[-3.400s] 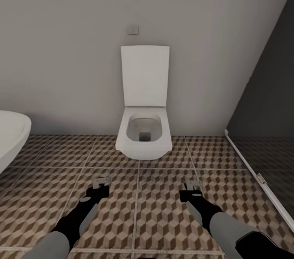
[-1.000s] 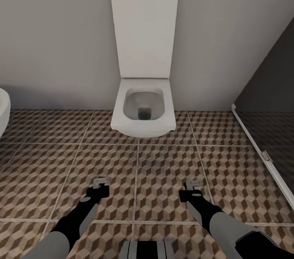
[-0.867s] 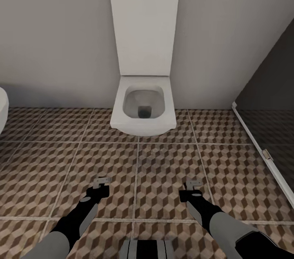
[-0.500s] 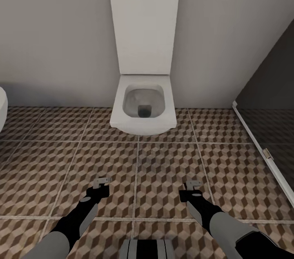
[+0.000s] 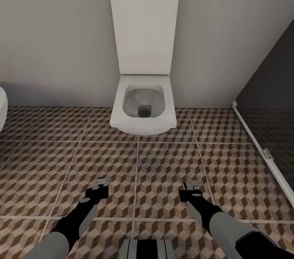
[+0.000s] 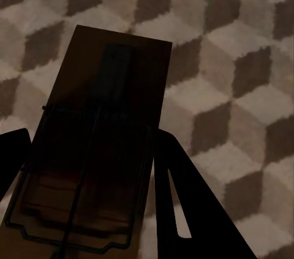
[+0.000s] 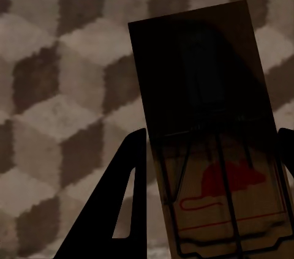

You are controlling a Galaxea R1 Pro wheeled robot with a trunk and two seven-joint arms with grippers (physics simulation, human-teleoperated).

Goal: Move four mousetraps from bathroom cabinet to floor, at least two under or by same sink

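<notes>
I hold a mousetrap in each gripper above the bathroom floor with its brown and cream cube tiles. In the head view my left gripper and right gripper hang low over the tiles, in front of the toilet. In the left wrist view a brown wooden mousetrap with a wire frame sits between the dark fingers of my left gripper. In the right wrist view my right gripper is shut on another mousetrap with a red mouse print. The cabinet is out of view.
A white toilet with its lid up stands against the grey wall straight ahead. A dark glass shower panel with a white bottom rail closes the right side. A white rounded rim shows at the left edge.
Since the earliest frame the view has closed in on the toilet and tilted down. Over the last half second nothing has visibly moved; both traps stay held.
</notes>
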